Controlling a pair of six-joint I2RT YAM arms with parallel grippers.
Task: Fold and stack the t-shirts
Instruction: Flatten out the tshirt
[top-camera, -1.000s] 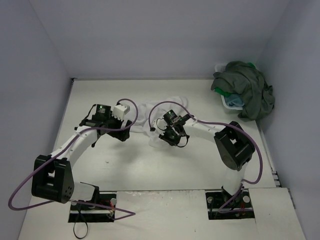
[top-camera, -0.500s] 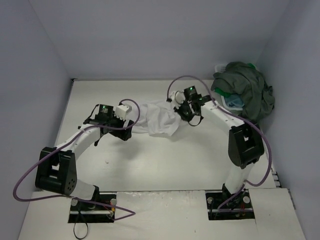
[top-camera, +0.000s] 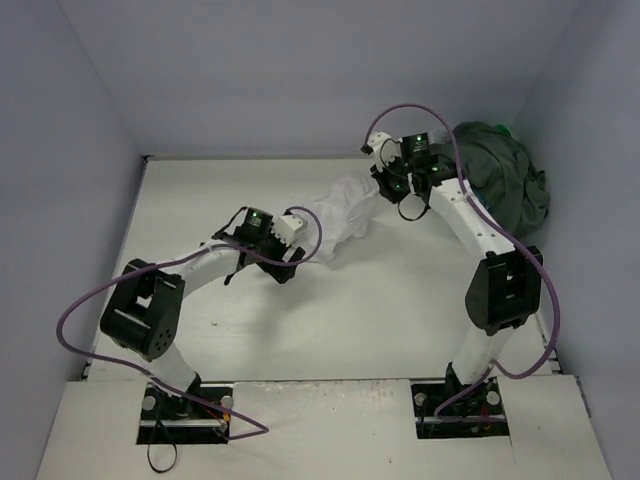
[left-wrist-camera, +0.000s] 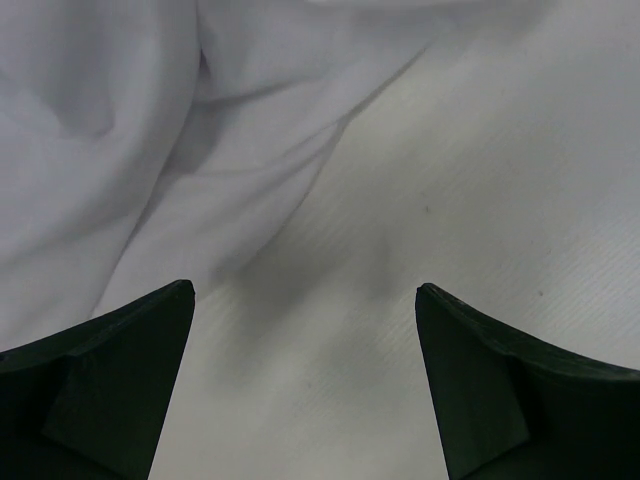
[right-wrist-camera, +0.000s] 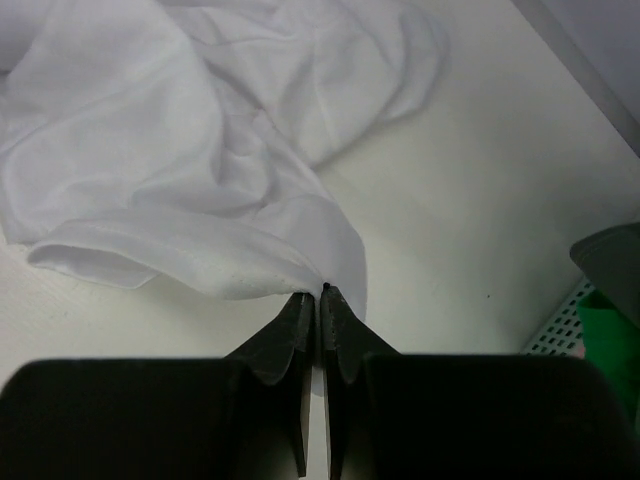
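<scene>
A white t-shirt lies crumpled on the table's middle, stretched toward the back right. My right gripper is shut on a hem of the white t-shirt, pinching its edge; in the top view the right gripper is at the shirt's far right end. My left gripper stands open low over the bare table, with the white t-shirt just ahead and to the right, nothing between its fingers. A dark olive-grey t-shirt is heaped over the basket at the back right, with green cloth showing beneath.
The white slatted basket stands at the back right corner under the heaped shirts. Walls close the table at the back and both sides. The arm bases sit at the near edge.
My right gripper closed on the white t-shirt and dragged it from the table's middle toward the back right. My left arm swung right, following the shirt, still open.
</scene>
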